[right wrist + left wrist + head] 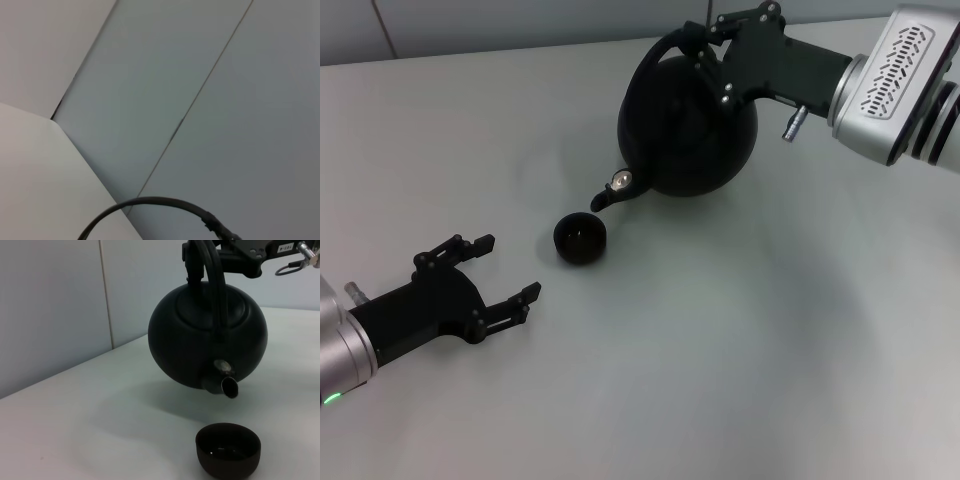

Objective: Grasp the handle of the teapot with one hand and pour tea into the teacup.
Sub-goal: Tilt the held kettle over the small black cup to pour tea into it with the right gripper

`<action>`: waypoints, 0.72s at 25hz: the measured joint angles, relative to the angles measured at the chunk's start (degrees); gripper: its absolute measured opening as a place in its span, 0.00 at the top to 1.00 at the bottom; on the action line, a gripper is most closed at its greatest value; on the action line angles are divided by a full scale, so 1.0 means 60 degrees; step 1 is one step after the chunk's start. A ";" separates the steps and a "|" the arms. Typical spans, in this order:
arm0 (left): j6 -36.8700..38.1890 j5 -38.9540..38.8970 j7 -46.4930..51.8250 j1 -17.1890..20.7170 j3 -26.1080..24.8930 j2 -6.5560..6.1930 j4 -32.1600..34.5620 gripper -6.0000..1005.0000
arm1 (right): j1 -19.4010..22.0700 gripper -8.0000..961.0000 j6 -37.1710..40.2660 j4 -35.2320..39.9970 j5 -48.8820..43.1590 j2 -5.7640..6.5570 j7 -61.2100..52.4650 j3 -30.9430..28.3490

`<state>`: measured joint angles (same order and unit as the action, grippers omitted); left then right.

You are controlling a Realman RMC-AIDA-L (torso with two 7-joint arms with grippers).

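Observation:
The round black teapot (pixel 685 125) hangs in the air, tilted, with its short spout (pixel 612 192) pointing down just above and beside the tiny black teacup (pixel 580 239). My right gripper (pixel 705 45) is shut on the arched handle (pixel 670 45) at the pot's top. In the left wrist view the teapot (pixel 207 337) hangs above the table with its spout (pixel 227 385) over the teacup (pixel 228 447); the handle (pixel 212 275) runs up to the right gripper. A thin arc of the handle (pixel 150 202) shows in the right wrist view. My left gripper (pixel 490 275) lies open on the table, left of the teacup.
The grey table (pixel 740 350) ends at a pale wall (pixel 55 305) behind the teapot. The right arm's silver forearm (pixel 900 80) reaches in from the far right.

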<state>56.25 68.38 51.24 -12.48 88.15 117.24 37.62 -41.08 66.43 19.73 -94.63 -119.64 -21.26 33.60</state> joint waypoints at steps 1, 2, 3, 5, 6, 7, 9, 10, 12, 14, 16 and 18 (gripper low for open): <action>0.0000 0.0000 0.0000 0.0000 0.0000 0.0000 0.0000 0.16 | 0.0000 0.91 0.0000 0.0000 0.0000 0.0000 0.0000 0.0000; -0.0001 0.0000 0.0000 0.0000 0.0000 0.0001 0.0000 0.16 | -0.0008 0.91 0.0000 0.0003 -0.0004 -0.0003 0.0012 0.0002; 0.0000 0.0000 0.0000 0.0000 0.0005 0.0000 0.0000 0.16 | -0.0019 0.91 0.0000 0.0005 -0.0014 -0.0004 0.0031 0.0003; -0.0001 0.0000 0.0000 -0.0004 0.0014 0.0000 0.0000 0.16 | -0.0034 0.91 0.0000 0.0008 -0.0020 -0.0006 0.0110 0.0012; -0.0001 -0.0001 0.0001 -0.0007 0.0021 0.0000 0.0000 0.16 | -0.0042 0.91 0.0000 0.0009 -0.0021 -0.0007 0.0158 0.0016; -0.0001 0.0000 0.0011 -0.0011 0.0026 0.0000 0.0000 0.16 | -0.0049 0.91 0.0000 0.0009 -0.0020 -0.0008 0.0192 0.0024; 0.0000 0.0008 0.0056 -0.0013 0.0029 -0.0002 0.0000 0.16 | -0.0056 0.91 0.0000 0.0010 -0.0017 -0.0013 0.0245 0.0125; 0.0000 0.0042 0.0086 -0.0015 0.0021 -0.0007 0.0002 0.16 | -0.0056 0.91 0.0000 0.0011 -0.0003 -0.0016 0.0256 0.0206; 0.0005 0.0151 0.0125 -0.0032 -0.0005 -0.0016 0.0007 0.16 | -0.0058 0.91 0.0000 0.0016 0.0020 -0.0024 0.0261 0.0316; 0.0008 0.0188 0.0131 -0.0041 -0.0010 -0.0016 0.0008 0.16 | -0.0066 0.91 0.0000 0.0023 0.0027 -0.0027 0.0262 0.0349; 0.0011 0.0190 0.0133 -0.0047 -0.0012 -0.0016 0.0012 0.16 | -0.0072 0.91 0.0001 0.0024 0.0033 -0.0027 0.0263 0.0360; 0.0013 0.0191 0.0135 -0.0047 -0.0015 -0.0015 0.0016 0.16 | -0.0081 0.91 0.0001 0.0024 0.0037 -0.0027 0.0272 0.0363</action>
<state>56.32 69.53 52.04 -12.77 88.06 117.15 37.72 -41.56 66.44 19.87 -94.41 -119.80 -19.63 35.77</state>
